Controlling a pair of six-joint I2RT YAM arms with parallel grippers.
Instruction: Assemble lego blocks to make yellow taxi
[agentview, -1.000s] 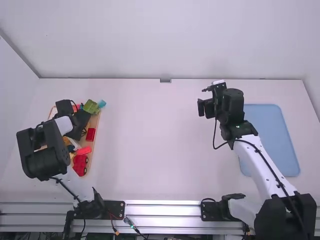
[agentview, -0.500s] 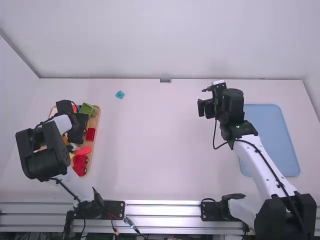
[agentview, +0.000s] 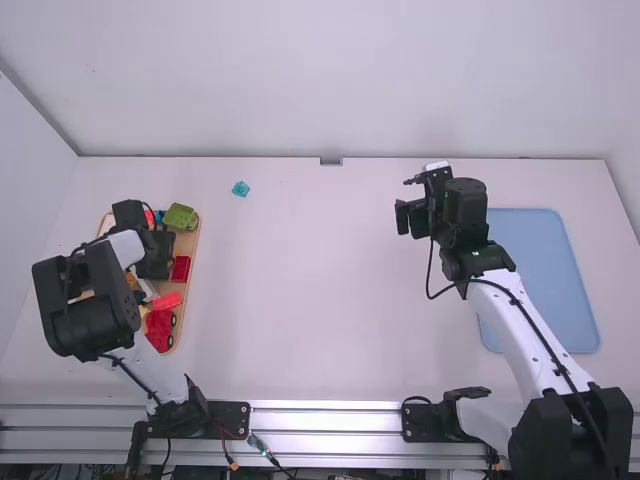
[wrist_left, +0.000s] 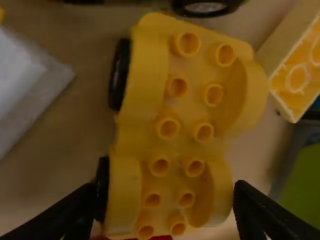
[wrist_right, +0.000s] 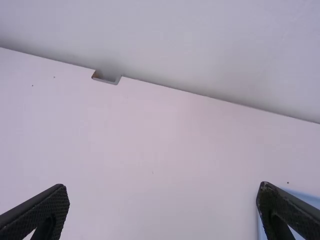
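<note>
Our left end effector is closing on a studded yellow plastic car base; our right end effector is hanging wide above the white desk.

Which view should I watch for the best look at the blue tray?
The high view: it takes in most of the blue tray, though the right arm hides part of its left side. The right wrist view gives a piece of the edge, partly behind a finger.

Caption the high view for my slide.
Left arm over a tan tray of toy blocks, a turquoise block out on the table, right arm near a blue tray.
</note>
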